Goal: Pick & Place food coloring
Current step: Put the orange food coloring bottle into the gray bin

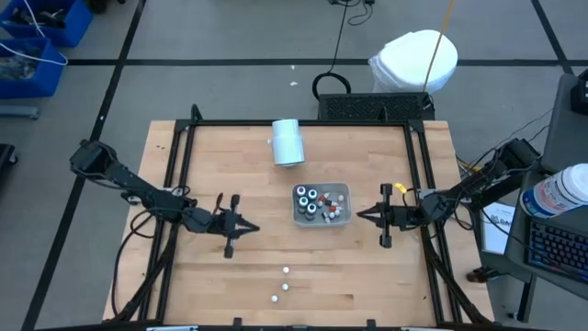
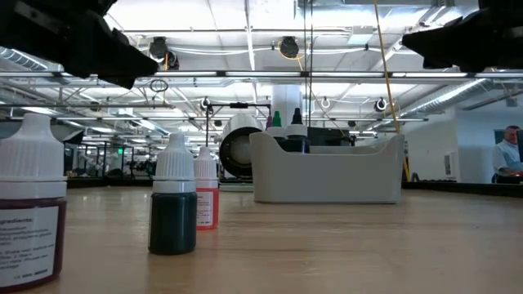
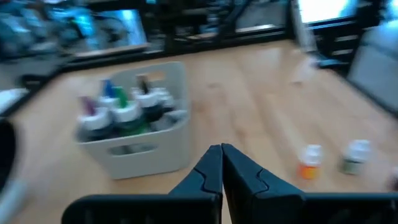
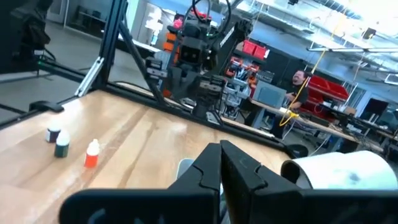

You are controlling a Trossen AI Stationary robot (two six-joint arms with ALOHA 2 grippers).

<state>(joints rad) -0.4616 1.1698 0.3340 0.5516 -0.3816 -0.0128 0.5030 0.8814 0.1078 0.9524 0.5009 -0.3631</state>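
Observation:
A grey tray [image 1: 342, 194] in the middle of the table holds several food coloring bottles [image 1: 311, 202], standing upright. Three more small bottles stand on their bases near the table's near edge: one [image 1: 286, 270], a second [image 1: 286, 286] and a third [image 1: 273, 299]. The low view shows these as a dark red one [image 2: 29, 212], a green one [image 2: 173, 214] and an orange-red one [image 2: 206, 202]. My left gripper [image 1: 254, 228] hangs shut to the left of the tray, pointing at it. My right gripper [image 1: 358, 215] hangs shut just right of the tray. Neither touches anything.
A larger white cylinder [image 1: 288, 142] lies on its side beyond the tray, toward the far edge. A black frame [image 1: 179, 156] runs along the table's sides. Bare wood lies between the tray and the three loose bottles. A person [image 2: 508, 155] shows in the room behind.

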